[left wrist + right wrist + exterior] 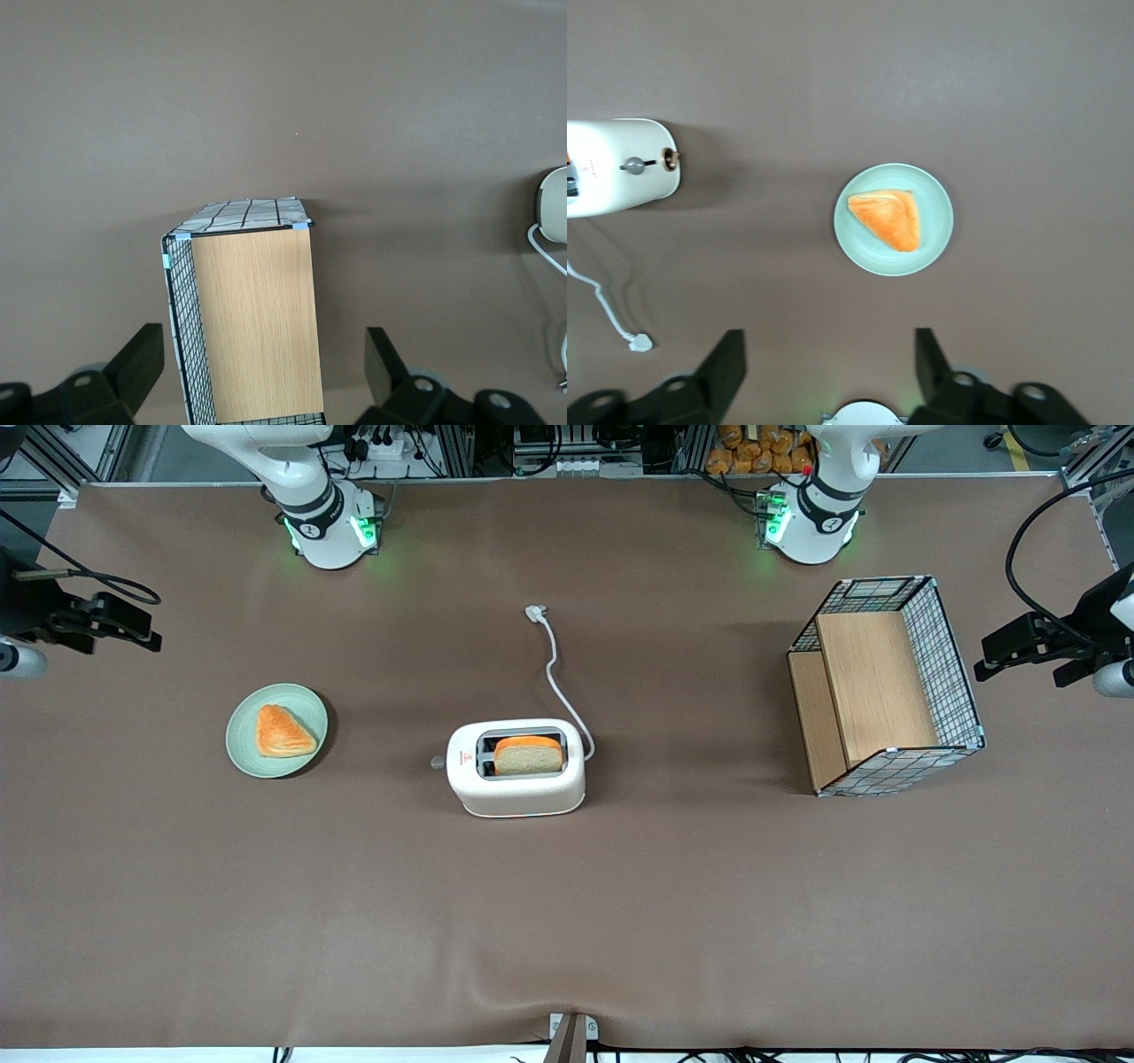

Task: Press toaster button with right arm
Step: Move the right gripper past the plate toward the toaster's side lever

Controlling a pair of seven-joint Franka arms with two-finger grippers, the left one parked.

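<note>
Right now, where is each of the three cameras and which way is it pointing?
Front view: high above the table edge facing both arms, looking down on the toaster, plate and basket; both arm bases show.
Right wrist view: on the right arm, looking down at the plate and the toaster button; the open claw hangs high over bare table by the plate.
Left wrist view: on the parked arm, looking down at the basket.
Shared: the toaster shows in all three.

No legible text, brand or number can be made out anywhere; only a tiny red mark is seen on top of the toaster (516, 769), near its button end, too small to be read.
</note>
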